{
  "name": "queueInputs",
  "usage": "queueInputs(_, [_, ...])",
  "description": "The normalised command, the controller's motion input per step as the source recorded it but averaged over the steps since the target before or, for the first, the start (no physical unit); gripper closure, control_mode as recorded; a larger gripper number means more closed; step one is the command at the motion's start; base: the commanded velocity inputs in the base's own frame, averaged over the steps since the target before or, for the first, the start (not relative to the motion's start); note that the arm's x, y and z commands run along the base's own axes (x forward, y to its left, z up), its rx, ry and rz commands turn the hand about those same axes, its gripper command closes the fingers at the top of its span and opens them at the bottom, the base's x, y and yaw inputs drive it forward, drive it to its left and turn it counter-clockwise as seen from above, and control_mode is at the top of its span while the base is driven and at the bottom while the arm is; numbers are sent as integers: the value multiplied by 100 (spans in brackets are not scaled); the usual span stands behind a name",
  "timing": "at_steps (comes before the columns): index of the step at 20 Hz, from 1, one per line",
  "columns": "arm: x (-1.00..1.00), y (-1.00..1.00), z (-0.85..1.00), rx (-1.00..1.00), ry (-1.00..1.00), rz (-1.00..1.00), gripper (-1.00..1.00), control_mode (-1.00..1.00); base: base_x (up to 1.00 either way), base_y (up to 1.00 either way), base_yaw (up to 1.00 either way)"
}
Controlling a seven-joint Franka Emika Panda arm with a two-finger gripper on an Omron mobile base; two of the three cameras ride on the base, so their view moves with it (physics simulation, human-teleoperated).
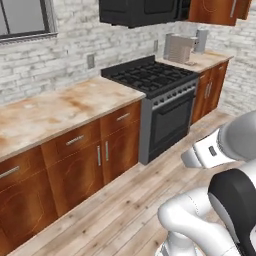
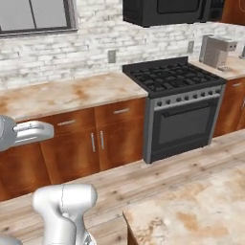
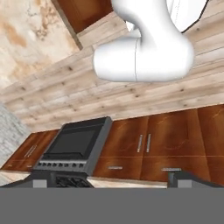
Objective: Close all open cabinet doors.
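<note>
The lower part of a reddish-brown wall cabinet door [image 1: 216,11] with a silver bar handle [image 1: 233,8] shows at the top right, beside the black microwave [image 1: 142,11]. It seems to stand at an angle to the wall; its upper part is cut off. A sliver of the same door [image 2: 234,12] sits in the right base view's top corner. My gripper [image 3: 110,181] is open, its fingertips [image 3: 40,181] wide apart with nothing between them. It faces the stove [image 3: 74,146] and the base cabinets [image 3: 144,144], far below the wall door.
A black gas stove [image 1: 155,75] stands between wooden counters [image 1: 60,107]. A grey coffee machine [image 1: 180,47] sits on the right counter. An island counter [image 2: 191,210] lies close on the right of the base. Plank floor [image 1: 135,200] runs between them.
</note>
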Motion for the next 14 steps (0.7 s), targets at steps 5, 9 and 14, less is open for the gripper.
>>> queueInputs(5, [0, 0, 0, 0, 0, 0, -100, 100, 80, 1, -20])
queueInputs(9, [0, 0, 0, 0, 0, 0, -100, 100, 81, 13, -17])
queueInputs(14, [0, 0, 0, 0, 0, 0, -100, 100, 65, 7, -26])
